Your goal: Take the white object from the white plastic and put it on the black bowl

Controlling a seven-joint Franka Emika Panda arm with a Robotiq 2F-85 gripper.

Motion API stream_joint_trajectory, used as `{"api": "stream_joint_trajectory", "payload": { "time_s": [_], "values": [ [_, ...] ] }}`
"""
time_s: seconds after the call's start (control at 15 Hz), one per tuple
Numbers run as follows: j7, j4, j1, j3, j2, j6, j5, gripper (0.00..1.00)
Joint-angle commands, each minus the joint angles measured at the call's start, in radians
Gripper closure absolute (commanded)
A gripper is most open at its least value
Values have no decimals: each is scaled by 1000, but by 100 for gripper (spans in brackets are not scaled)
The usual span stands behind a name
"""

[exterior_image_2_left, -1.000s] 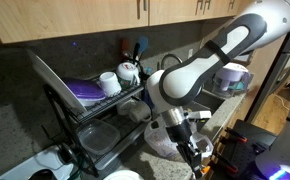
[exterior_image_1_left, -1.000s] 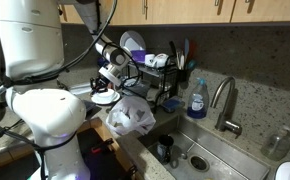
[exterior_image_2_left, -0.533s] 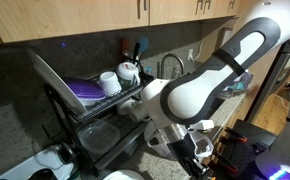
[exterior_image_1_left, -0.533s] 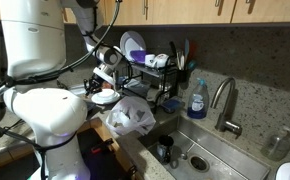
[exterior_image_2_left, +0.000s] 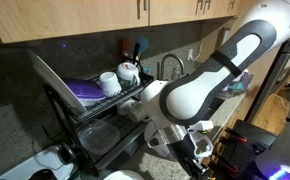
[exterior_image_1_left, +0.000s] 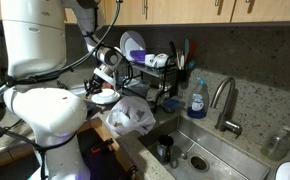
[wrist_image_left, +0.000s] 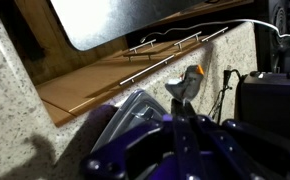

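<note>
Your claw (wrist_image_left: pixel 188 92) is pressed together. In the wrist view its two dark fingers meet in a point, and a small pale piece with an orange fleck (wrist_image_left: pixel 192 74) sits right at their tips. I cannot tell whether that piece is the white object or part of the claw itself.

In an exterior view the claw (exterior_image_1_left: pixel 105 84) hangs tips-down over the counter (exterior_image_1_left: pixel 247 128), just in front of the dish rack (exterior_image_1_left: pixel 153 72). The white plastic bag (exterior_image_1_left: pixel 131 116) lies crumpled on the counter at the edge that borders the sink (exterior_image_1_left: pixel 190 152). It sits lower than the claw and off to its sink side, apart from the fingers. A flat white shape, seemingly a round plate (exterior_image_1_left: pixel 105 98), lies under the claw and just beside the bag.

In an exterior view your arm (exterior_image_2_left: pixel 200 90) fills the foreground and hides part of the bag, and the claw tips are out of the picture, so the grip cannot be checked from there.
</note>
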Motion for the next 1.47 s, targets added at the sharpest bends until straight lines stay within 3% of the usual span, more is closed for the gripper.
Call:
{"api": "stream_joint_trajectory", "payload": {
  "time_s": [0.0,0.6,1.07,1.13,1.2,1.27,1.4],
  "values": [
    [0,36,13,23,52,23,-1,100],
    [-7,89,70,113,186,343,-14,100],
    [-2,103,61,148,249,431,-62,100],
    [0,105,61,149,252,430,-72,97],
    [2,105,60,151,253,429,-79,72],
    [6,105,60,151,251,426,-87,72],
    [19,98,59,150,237,425,-98,60]
  ]
}}
